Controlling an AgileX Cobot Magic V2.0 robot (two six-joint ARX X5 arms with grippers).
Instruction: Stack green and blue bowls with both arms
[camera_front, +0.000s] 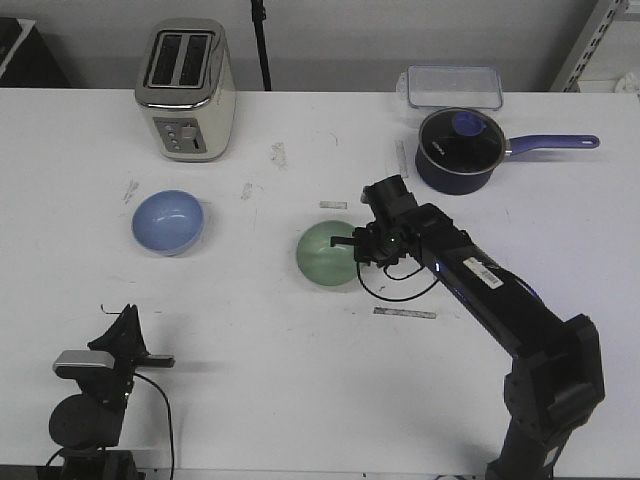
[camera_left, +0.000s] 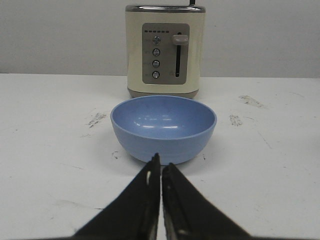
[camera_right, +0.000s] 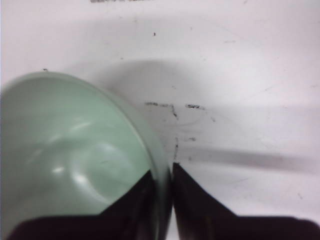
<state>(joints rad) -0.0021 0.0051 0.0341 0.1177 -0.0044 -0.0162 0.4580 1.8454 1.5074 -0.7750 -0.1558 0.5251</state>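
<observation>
Right gripper (camera_right: 164, 192) pinches the rim of the green bowl (camera_front: 325, 255) mid-table, one finger inside; glossy, rigid, probably light, slip-prone; left gripper (camera_left: 160, 167) closed, empty.

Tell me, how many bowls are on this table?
2: the blue bowl sits in front of the toaster; the green bowl sits mid-table, its rim pinched by the right gripper.

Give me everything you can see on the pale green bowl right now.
The pale mint green bowl is small, round and glossy, looks like plastic, and is empty, with light glinting off its inside. It sits near the middle of the white table, apart from the light blue bowl to its left. The right gripper is shut on its rim, one finger inside and one outside. It looks tilted in the wrist view.
</observation>
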